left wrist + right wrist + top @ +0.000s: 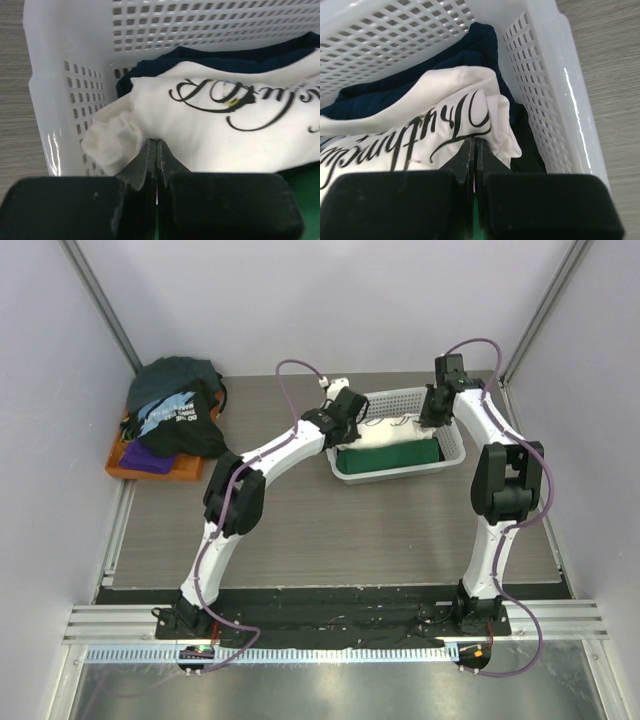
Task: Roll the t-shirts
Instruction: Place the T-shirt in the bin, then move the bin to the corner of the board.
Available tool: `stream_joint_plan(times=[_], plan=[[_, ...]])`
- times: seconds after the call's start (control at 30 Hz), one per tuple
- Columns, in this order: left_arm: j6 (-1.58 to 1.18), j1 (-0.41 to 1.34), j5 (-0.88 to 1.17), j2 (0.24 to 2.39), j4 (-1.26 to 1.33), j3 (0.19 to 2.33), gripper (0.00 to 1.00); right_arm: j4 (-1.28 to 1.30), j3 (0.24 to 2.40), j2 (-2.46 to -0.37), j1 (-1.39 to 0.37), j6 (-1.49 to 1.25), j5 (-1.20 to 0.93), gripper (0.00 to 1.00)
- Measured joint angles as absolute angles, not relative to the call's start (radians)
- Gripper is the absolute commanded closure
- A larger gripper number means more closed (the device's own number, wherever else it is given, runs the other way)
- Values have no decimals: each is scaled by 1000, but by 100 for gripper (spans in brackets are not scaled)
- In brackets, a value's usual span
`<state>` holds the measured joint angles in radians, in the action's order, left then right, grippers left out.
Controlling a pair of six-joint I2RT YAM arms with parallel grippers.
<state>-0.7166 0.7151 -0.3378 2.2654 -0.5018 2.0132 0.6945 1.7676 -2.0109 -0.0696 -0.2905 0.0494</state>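
**A:** Layout, biggest first?

**B:** Grey wood-grain table (pixel 330 530). A white plastic lattice basket (pixel 395 398) sat right of centre on it. A flat orange tray (pixel 150 474) sat far left, under a heap of dark t-shirts (pixel 180 410).

**A:** And the shirt being worked?

**B:** A cream-white cotton t-shirt with dark script lettering (pixel 210 135) lay on top inside the basket. It rested over a navy t-shirt (pixel 470 50), with a folded green t-shirt (pixel 390 458) along the near wall.

**A:** Fingers?

**B:** The left gripper (pixel 156 145) was pressed together on the cream shirt's bunched left end. The right gripper (pixel 472 145) pinched a fold at its right end. Neither pair showed a gap.

**A:** Handling?

**B:** I judged it light, limp and not slippery. It should sag between the two pinches, and so thin a pinch may catch only one layer. Hem or shoulder corners would hold better, lifted level and clear of the lattice wall.
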Motion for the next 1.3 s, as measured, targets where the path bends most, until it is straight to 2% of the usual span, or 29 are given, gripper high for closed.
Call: stream_joint_plan(times=[0.33, 0.47, 0.67, 0.73, 0.77, 0.8, 0.83, 0.9, 0.93, 0.97, 1.03, 1.07, 1.13, 1.3], plan=[[-701, 699, -331, 2290, -473, 2013, 100, 669, 1761, -2050, -70, -298, 89, 99], [-674, 699, -333, 2273, -489, 2039, 93, 685, 1762, -2004, -78, -297, 95, 93], [-648, 699, -339, 2089, -498, 1942, 84, 687, 1738, -1823, -153, -292, 104, 97], [-640, 699, -348, 1984, -501, 1880, 75, 685, 1721, -1761, -207, -290, 105, 96], [-633, 699, -352, 1940, -499, 1856, 70, 682, 1708, -1729, -239, -290, 104, 93], [-624, 699, -360, 1882, -493, 1815, 60, 677, 1690, -1699, -273, -290, 103, 89], [-618, 699, -369, 1824, -494, 1774, 56, 675, 1670, -1672, -309, -290, 102, 81], [-603, 698, -392, 1703, -488, 1680, 45, 664, 1624, -1632, -379, -295, 98, 76], [-597, 698, -405, 1647, -490, 1632, 42, 661, 1600, -1620, -411, -299, 96, 69], [-590, 696, -417, 1599, -486, 1586, 34, 655, 1576, -1612, -444, -303, 95, 67], [-587, 691, -438, 1516, -490, 1501, 28, 648, 1536, -1608, -494, -313, 91, 61], [-585, 687, -450, 1470, -492, 1449, 22, 638, 1514, -1609, -524, -319, 88, 58], [-584, 677, -468, 1391, -498, 1361, 16, 632, 1481, -1617, -577, -336, 84, 53], [-594, 649, -511, 1190, -534, 1179, 8, 573, 1467, -1674, -702, -377, 80, 49]])
